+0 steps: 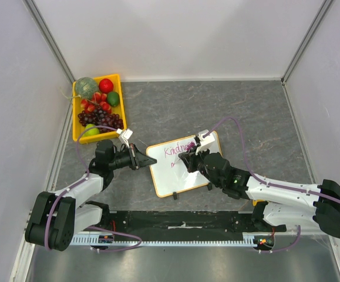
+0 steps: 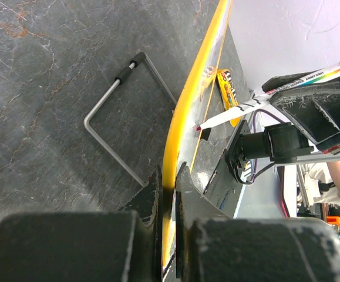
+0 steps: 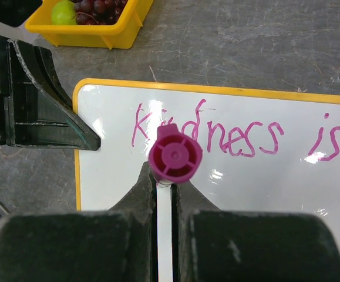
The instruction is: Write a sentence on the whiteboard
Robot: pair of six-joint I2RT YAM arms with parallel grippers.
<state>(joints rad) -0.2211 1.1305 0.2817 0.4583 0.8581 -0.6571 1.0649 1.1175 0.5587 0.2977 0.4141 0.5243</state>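
Observation:
The whiteboard (image 1: 187,176) lies tilted on the grey table, its frame yellow-orange (image 3: 216,90). My left gripper (image 1: 143,160) is shut on the board's left edge, and the frame (image 2: 178,123) runs between its jaws (image 2: 168,176). My right gripper (image 1: 192,157) hangs over the board's upper middle, shut on a marker (image 3: 175,154) with a magenta end cap. The marker's white barrel (image 2: 287,87) slants down and its tip meets the board face. The sentence (image 3: 234,135) reads "Kindness is" in pink. A short pink mark (image 1: 173,166) sits below the first word.
A yellow bin (image 1: 118,88) of toy fruit stands at the back left, near the left arm. A bent wire stand (image 2: 114,111) props up the board from behind. White walls close in the table on three sides. Cables loop from both wrists.

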